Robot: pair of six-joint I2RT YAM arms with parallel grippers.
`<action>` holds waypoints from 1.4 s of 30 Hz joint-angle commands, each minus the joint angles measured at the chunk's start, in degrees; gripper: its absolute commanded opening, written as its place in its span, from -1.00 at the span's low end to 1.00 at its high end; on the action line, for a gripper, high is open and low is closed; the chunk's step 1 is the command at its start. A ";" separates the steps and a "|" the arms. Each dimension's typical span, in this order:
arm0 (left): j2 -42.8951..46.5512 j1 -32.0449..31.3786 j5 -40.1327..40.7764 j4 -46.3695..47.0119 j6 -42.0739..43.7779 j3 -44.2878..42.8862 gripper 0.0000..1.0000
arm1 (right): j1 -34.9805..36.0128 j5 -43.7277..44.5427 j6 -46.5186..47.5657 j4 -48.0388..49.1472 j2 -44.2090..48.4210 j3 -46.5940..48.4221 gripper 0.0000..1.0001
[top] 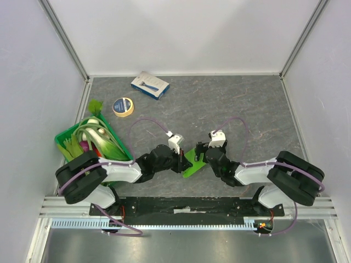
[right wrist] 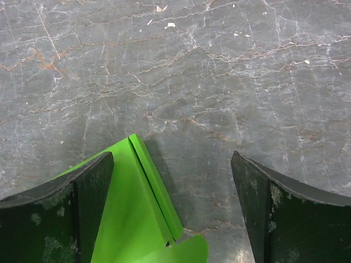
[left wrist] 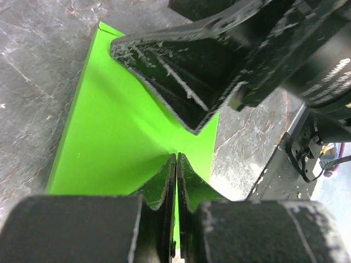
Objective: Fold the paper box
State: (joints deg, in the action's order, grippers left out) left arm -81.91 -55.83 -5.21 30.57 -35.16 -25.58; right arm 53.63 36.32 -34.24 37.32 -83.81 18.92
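The paper box (top: pixel 193 163), bright lime-green flat card, lies on the grey table between the two arms. My left gripper (top: pixel 183 159) is at its left edge. In the left wrist view the left gripper (left wrist: pixel 176 156) is shut over the flat face of the paper box (left wrist: pixel 120 137), with green card showing in the slit between the jaws. My right gripper (top: pixel 202 154) hovers over the box's right side. In the right wrist view the right gripper (right wrist: pixel 173 159) stands wide open, and a folded corner of the paper box (right wrist: pixel 131 208) lies by its left finger (right wrist: pixel 88 208). One right finger (left wrist: pixel 181 71) reaches over the card in the left wrist view.
A dark green crate (top: pixel 62 141) with vegetables stands at the left. A roll of tape (top: pixel 123 107) and a blue-and-white carton (top: pixel 149 85) lie at the back left. Grey walls with metal rails enclose the table.
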 commanded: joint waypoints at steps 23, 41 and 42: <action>-5.02 1.08 1.26 -2.87 5.62 -0.60 -0.63 | -15.04 -31.48 2.34 -15.17 8.84 0.77 0.50; 14.68 3.18 3.98 -20.55 8.09 -5.27 0.20 | -15.04 -34.55 4.09 -34.07 16.04 10.44 0.74; 13.98 3.71 3.72 -20.46 7.74 -4.92 0.21 | -15.13 -35.43 4.09 -34.42 16.22 10.44 0.72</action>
State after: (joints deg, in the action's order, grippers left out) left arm -67.05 -53.95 -3.51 13.06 -27.55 -31.09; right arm 38.76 3.60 -31.40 7.25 -69.01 27.49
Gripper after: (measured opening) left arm 0.598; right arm 0.866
